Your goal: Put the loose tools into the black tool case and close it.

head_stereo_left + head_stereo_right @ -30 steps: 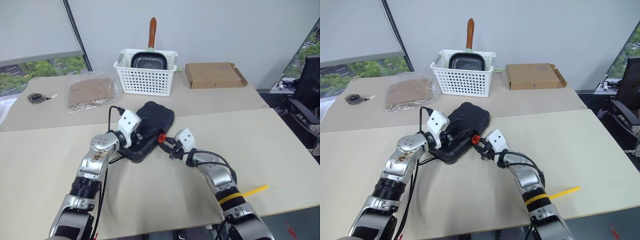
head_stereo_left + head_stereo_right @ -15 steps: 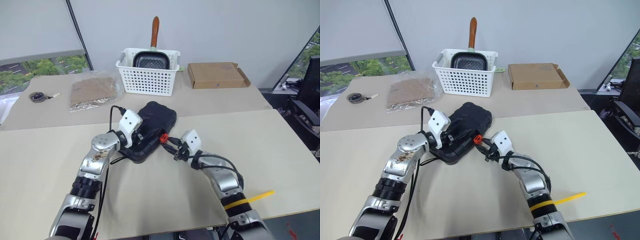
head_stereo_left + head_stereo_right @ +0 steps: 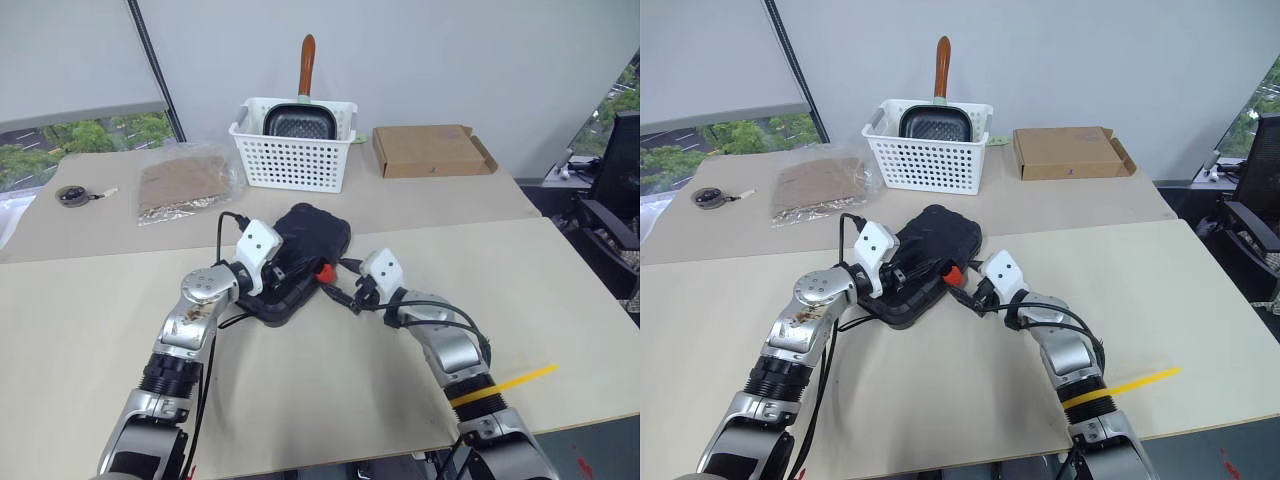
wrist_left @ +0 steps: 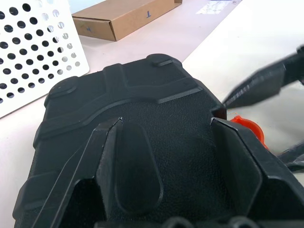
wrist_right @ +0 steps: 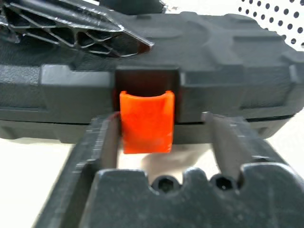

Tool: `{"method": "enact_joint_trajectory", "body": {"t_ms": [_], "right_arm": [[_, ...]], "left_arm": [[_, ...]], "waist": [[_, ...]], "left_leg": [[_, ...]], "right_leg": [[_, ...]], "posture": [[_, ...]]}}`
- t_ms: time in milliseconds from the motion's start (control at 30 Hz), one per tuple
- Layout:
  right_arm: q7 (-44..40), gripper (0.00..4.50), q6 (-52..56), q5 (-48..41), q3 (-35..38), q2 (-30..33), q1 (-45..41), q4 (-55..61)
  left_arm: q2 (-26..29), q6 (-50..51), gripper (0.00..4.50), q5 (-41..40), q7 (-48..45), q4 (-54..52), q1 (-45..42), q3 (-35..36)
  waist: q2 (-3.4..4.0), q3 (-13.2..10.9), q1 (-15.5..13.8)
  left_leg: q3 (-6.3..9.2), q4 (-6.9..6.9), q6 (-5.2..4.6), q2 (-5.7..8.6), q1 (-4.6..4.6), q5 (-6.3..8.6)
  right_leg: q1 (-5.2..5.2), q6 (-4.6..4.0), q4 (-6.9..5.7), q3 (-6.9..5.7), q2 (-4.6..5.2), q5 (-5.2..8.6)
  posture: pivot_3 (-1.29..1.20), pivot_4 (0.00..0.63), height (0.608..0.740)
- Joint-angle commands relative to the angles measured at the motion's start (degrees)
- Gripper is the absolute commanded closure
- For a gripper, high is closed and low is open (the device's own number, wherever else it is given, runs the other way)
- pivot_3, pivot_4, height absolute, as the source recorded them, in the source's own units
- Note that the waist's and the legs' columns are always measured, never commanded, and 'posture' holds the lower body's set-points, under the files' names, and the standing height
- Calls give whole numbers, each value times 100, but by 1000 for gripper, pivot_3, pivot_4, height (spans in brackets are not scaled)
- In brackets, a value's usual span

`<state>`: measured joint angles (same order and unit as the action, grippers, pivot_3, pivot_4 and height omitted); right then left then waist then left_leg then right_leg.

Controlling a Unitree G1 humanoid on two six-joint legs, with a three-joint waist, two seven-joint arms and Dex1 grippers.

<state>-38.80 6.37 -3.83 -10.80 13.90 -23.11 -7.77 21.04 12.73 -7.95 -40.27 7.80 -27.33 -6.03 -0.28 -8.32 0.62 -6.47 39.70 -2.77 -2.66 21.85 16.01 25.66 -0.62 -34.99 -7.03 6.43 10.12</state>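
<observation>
The black case [image 3: 300, 258] is seen lying shut on the surface [image 3: 330, 380]. The left fingers [image 4: 237, 156] are spread across the lid, pressed flat upon it, nothing being clasped between them. The right fingers [image 5: 102, 142] are held wide apart, empty, with the orange latch [image 5: 146, 121] just beyond and between their tips; contact with it cannot be judged.

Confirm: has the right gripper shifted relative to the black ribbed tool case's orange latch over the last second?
Yes. The right gripper has risen slightly beside the orange latch of the black ribbed tool case, and its fingers have spread, now straddling the latch without gripping it.
</observation>
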Motion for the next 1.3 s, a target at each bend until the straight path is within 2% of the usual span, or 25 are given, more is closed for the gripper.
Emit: {"method": "enact_joint_trajectory", "body": {"t_ms": [33, 200, 367, 400, 600, 867, 967, 1300], "right_arm": [[-245, 609, 116, -287, 87, 165, 153, 536], [-344, 609, 457, -622, 251, 290, 331, 929], [-159, 1942, 450, -532, 248, 222, 170, 665], [-140, 2386, 426, -499, 226, 217, 132, 592], [-137, 4410, 294, -281, -5, 96, -266, 42], [-149, 4466, 135, -167, -143, -203, -613, -327], [-181, 4466, 145, -174, -134, -207, -545, -242], [-387, 4466, 377, -165, -255, 10, -212, 11]], "left_arm": [[40, 245, 1342, 188, -2, 469, 329, -196], [47, 236, 1342, 189, -12, 493, 320, -201], [40, 228, 1342, 194, -9, 519, 296, -218], [38, 228, 1342, 194, -8, 520, 293, -219], [56, 232, 1342, 192, -5, 508, 305, -202], [59, 227, 1342, 187, 15, 505, 315, -191], [63, 226, 1342, 181, 23, 496, 330, -194], [56, 223, 1342, 185, 12, 497, 338, -212]], "waist": [[0, 0, 0], [0, 0, 9], [0, 0, 4], [0, 0, 3], [0, 0, 8], [0, 0, 46], [0, 0, 50], [0, 0, 25]], "left_leg": [[0, 0, 0, 0, 0, 0], [0, 1, 0, 0, -9, 0], [2, -1, 5, -3, -13, 3], [2, -1, 4, -3, -13, 2], [0, 0, 2, -2, -14, 1], [-3, -1, 3, -7, -40, 2], [-4, -2, 42, -14, -49, 24], [-4, -7, 40, -12, -53, 22]], "right_leg": [[0, 0, 1, 1, 1, 0], [-10, 0, 3, 1, 3, 0], [-10, 0, 1, -1, 0, 0], [-10, 0, 1, -1, 0, 0], [-12, 0, 2, 0, 1, 0], [-29, 0, -1, -1, 0, 0], [-32, 0, -2, -4, -1, 0], [-36, 0, 0, -3, -1, 0]], "posture": [[0, 150, 700], [0, 150, 700], [0, 150, 700], [0, 150, 700], [0, 150, 700], [0, 150, 700], [0, 150, 700], [0, 150, 700]]}}
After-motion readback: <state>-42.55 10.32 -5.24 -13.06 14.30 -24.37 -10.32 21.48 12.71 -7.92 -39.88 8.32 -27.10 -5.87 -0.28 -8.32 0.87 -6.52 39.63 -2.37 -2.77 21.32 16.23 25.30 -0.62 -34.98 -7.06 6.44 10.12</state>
